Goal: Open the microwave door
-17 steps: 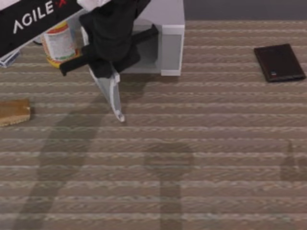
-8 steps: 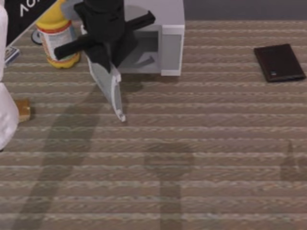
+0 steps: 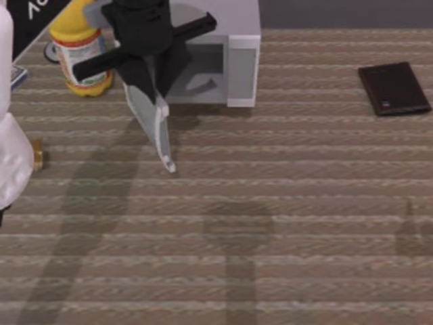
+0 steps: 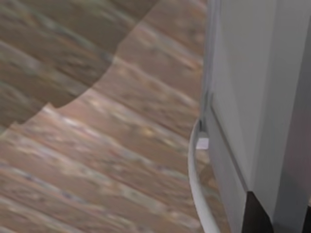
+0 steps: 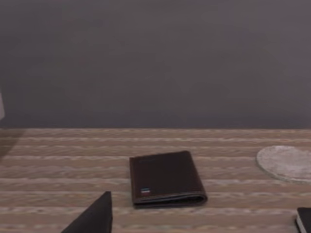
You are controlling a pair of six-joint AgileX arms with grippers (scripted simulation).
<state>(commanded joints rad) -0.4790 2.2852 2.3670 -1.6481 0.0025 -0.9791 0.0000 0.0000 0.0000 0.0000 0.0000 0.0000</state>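
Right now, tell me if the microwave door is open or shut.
Open: the microwave door is swung far out from the microwave, exposing its cavity.

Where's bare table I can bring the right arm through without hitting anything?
Free: the wide stretch between the microwave and the black wallet, and the whole near half of the table below the door tip. Crowded: the far left corner, where the left gripper, swung-out door, yellow bottle and small wooden block sit close.
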